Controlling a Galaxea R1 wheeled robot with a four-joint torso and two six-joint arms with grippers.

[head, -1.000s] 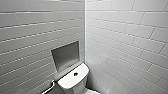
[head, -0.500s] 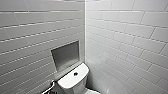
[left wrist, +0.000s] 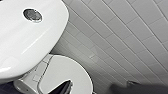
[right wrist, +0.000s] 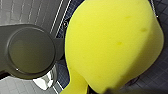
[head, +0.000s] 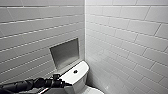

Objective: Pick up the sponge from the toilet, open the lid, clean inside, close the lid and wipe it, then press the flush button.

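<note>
The white toilet (head: pixel 77 80) stands in the tiled corner, its tank cover carrying the small dark flush button (head: pixel 75 71). My left gripper (head: pixel 65 84) reaches in from the left and hovers beside the tank's near end. In the left wrist view the flush button (left wrist: pixel 32 15) sits on the tank cover, and the oval lid (left wrist: pixel 65 72) lies closed below it. The left gripper (left wrist: pixel 98 86) is open and empty above the lid. The yellow sponge (right wrist: pixel 112 42) looms large in the right wrist view, pinched in my shut right gripper (right wrist: pixel 100 90).
White tiled walls (head: pixel 125 37) meet in a corner right behind the toilet. A recessed grey niche (head: pixel 65 53) is set in the left wall above the tank. A grey round disc (right wrist: pixel 31 51) lies to the left of the sponge, and dark blue floor tiles (right wrist: pixel 155 72) lie behind it.
</note>
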